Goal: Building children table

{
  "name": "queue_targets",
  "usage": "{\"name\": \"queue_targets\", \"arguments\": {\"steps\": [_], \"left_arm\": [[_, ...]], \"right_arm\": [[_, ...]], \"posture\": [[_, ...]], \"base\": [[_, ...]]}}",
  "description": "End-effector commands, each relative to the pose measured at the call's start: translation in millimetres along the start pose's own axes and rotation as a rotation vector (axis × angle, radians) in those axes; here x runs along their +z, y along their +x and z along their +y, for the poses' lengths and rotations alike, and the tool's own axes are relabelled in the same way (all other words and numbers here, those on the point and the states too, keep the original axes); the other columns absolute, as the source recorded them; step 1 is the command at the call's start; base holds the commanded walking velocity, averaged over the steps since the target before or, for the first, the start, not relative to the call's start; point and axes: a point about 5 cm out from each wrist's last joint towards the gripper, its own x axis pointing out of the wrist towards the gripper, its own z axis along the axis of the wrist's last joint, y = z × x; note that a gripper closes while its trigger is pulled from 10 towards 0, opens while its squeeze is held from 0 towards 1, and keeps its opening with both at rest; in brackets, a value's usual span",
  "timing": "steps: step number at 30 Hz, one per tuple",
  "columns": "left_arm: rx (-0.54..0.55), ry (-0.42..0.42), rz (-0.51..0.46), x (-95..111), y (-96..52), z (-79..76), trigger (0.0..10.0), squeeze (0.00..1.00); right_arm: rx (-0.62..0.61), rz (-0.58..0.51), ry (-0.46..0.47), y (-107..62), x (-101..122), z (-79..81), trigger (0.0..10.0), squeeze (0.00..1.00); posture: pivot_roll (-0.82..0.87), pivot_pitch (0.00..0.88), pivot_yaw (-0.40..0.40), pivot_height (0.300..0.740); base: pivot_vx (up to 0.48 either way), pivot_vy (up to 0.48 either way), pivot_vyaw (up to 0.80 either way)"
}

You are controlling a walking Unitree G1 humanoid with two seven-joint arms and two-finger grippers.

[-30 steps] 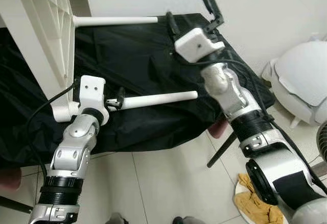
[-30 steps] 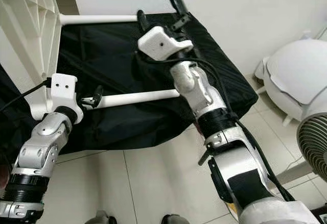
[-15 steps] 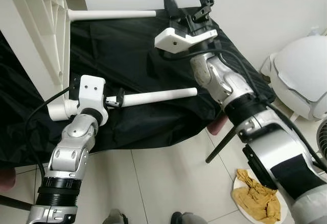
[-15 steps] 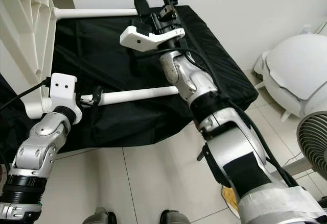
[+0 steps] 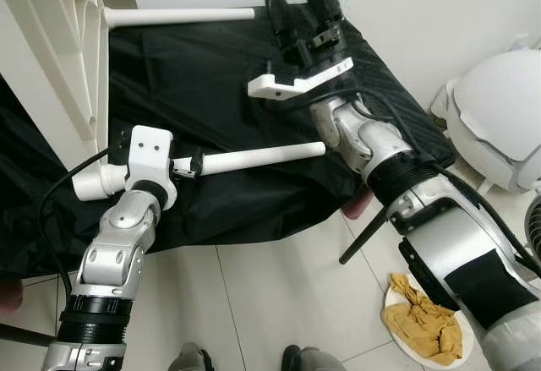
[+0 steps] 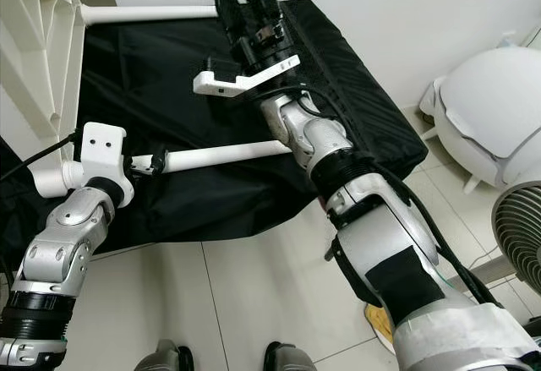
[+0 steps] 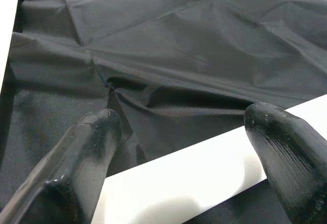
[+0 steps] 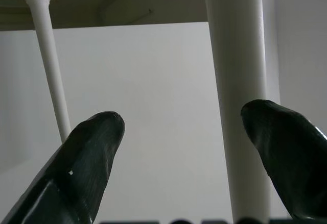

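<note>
A white children's table top (image 5: 59,58) stands on its edge at the left, with two white legs sticking out sideways over a black cloth. My left gripper (image 7: 183,114) is open at the base of the lower leg (image 5: 262,155), which lies across between its fingers (image 7: 87,152). My right gripper (image 5: 297,3) is raised and open beside the free end of the upper leg (image 5: 182,16). In the right wrist view that leg (image 8: 237,81) runs between the fingers, close to one of them (image 8: 278,142).
The black cloth (image 5: 211,92) covers a low table that ends near a white wall. A white rounded appliance (image 5: 499,126) stands at the right, with a fan (image 6: 516,236) before it. A plate with a yellow rag (image 5: 423,324) lies on the tiled floor.
My right arm has swung left and turned its wrist, bringing the open gripper to the upper leg's free end. The left gripper stays at the lower leg.
</note>
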Motion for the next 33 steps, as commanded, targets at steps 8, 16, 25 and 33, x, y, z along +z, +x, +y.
{"name": "queue_targets", "arguments": {"steps": [8,16,25,33], "left_arm": [[-0.032,0.014,0.013,-1,-0.7,-0.4,10.0,0.00],[-0.028,0.015,0.013,0,-0.3,0.8,10.0,0.00],[-0.032,0.023,0.010,1,0.2,0.4,10.0,0.00],[-0.030,0.026,0.008,2,-1.4,0.5,10.0,0.00]], "right_arm": [[-0.081,-0.083,-0.016,4.1,10,-1.7,10.0,0.00],[-0.196,-0.103,-0.039,23.6,10,-14.0,10.0,0.00],[-0.225,-0.068,-0.054,47.5,6,-22.6,10.0,0.00],[-0.219,-0.004,0.026,62.7,7,-27.1,10.0,0.00]], "posture": [[0.06,0.162,-0.010,0.740],[0.07,0.160,-0.010,0.740],[0.07,0.164,-0.013,0.740],[0.07,0.163,-0.017,0.740]], "base": [[0.000,0.000,0.00],[0.000,0.000,0.00],[0.000,0.000,0.00],[0.000,0.000,0.00]]}}
